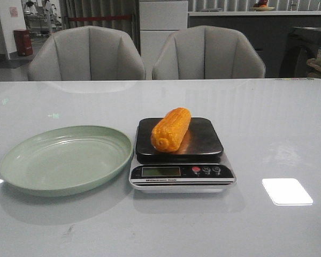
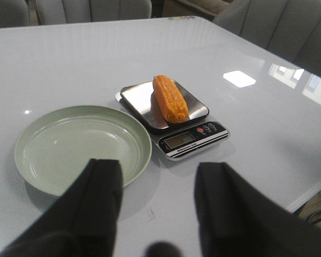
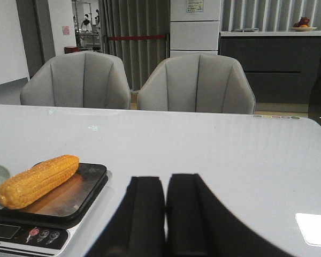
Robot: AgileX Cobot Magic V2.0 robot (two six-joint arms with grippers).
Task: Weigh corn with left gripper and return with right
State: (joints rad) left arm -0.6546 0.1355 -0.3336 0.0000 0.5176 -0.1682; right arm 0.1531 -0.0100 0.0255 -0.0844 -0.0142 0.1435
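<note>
The corn [image 1: 172, 129] lies lengthwise on the scale [image 1: 181, 154], left of the right hand [image 3: 166, 214], pressed together; the left hand [image 2: 158, 214] is spread.

open office lounge: grey chairs [image 1: 88, 53], glossy table [image 1: 267, 123], dark counter [image 3: 273, 64]

We held the left gripper [image 2: 158, 206] above the table with its two broad black fingers [image 2: 96, 203] spread wide, nothing between them. We kept the right gripper [image 3: 166, 214] raised, its fingers [image 3: 142, 214] pressed nearly together, holding nothing.
</note>
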